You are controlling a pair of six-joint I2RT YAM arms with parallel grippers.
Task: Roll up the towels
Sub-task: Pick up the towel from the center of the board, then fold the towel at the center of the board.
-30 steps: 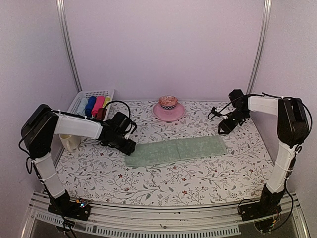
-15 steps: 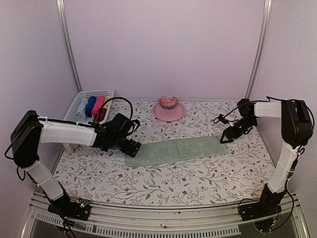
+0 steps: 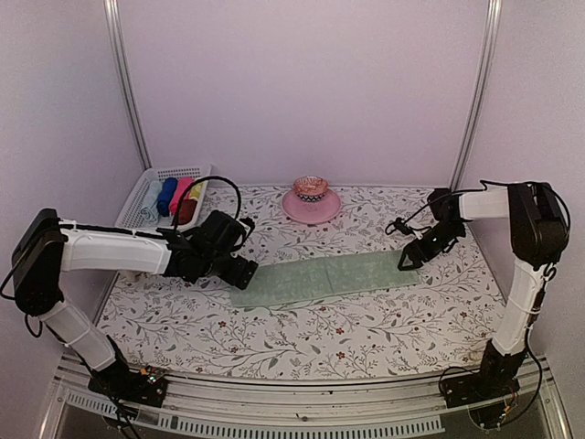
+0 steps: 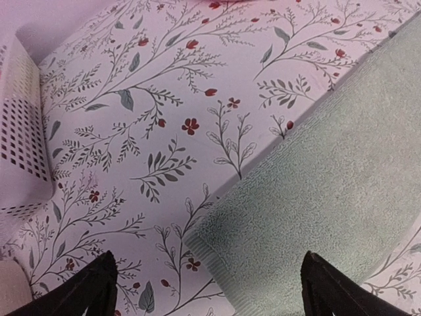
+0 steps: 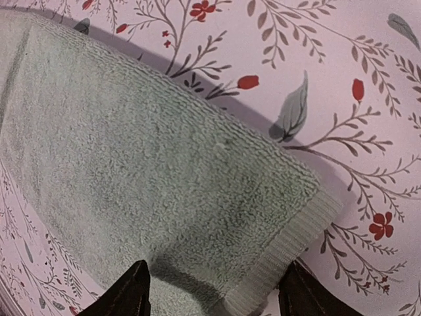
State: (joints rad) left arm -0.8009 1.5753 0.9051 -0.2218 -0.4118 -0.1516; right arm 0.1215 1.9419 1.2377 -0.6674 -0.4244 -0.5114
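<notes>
Green towel (image 3: 324, 276) is being seen laid flat as a long strip mid-desk (image 3: 302, 334). Left tool (image 4: 207, 280) is being held spread wide over its left end, right tool (image 5: 214, 283) spread over the right corner, nothing pinched. Imo one short edge should be getting pinched evenly and rolled tight.

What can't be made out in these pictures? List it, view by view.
Top view: the rolled items in the basket are too small to identify; so is what the bowl holds.
Left wrist view: the left gripper shows fingertips only, cut by the bottom edge; the green towel runs off the right edge.
Right wrist view: the right gripper is cut likewise; whether it touches the towel cannot be told.
</notes>
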